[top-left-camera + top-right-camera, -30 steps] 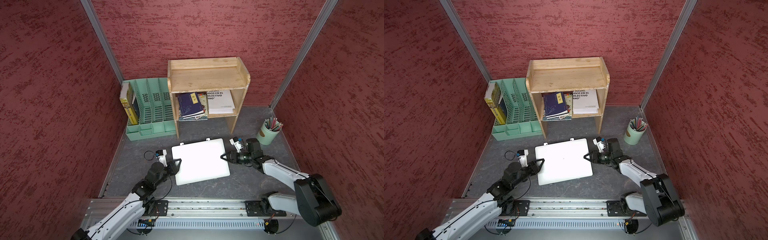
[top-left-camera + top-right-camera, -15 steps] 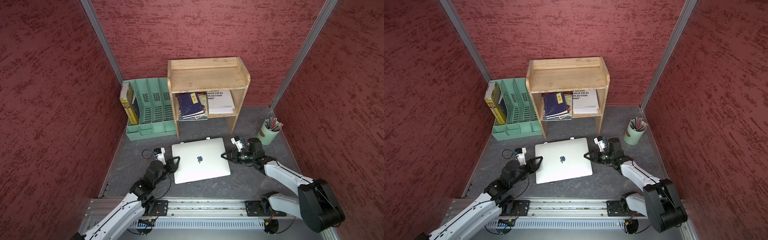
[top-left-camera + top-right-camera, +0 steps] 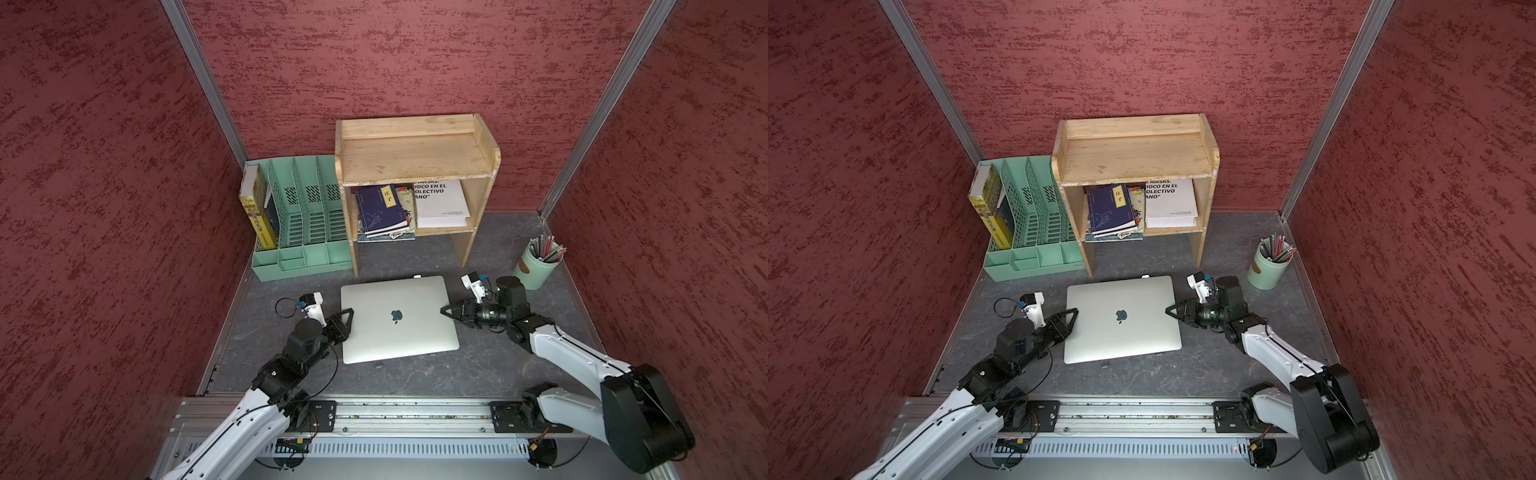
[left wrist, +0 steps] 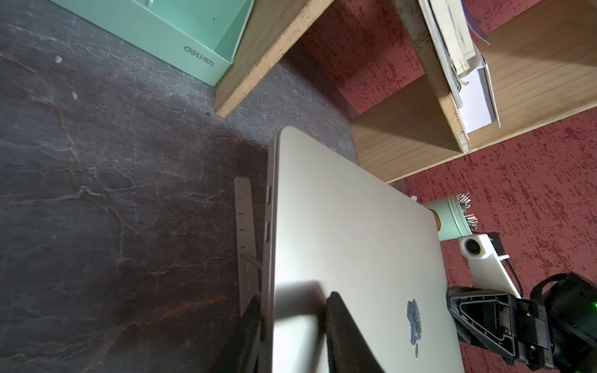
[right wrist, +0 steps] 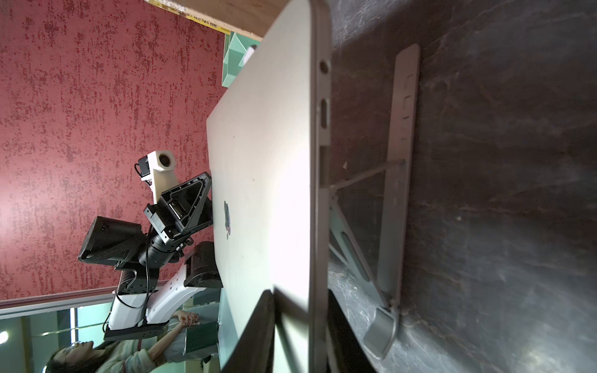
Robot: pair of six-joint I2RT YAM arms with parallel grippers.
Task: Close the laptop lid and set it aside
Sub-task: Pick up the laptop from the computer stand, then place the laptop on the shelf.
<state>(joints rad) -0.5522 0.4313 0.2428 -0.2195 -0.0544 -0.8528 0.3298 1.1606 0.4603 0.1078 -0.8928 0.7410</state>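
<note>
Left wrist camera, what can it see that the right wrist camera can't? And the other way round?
Only the left wrist view shows the green pencil cup, the papers on the wooden shelf and the right gripper from the front. Only the right wrist view shows the left gripper from the front and a person with glasses. Both show the closed silver laptop, apple logo up, and the folding stand beneath it.
</note>
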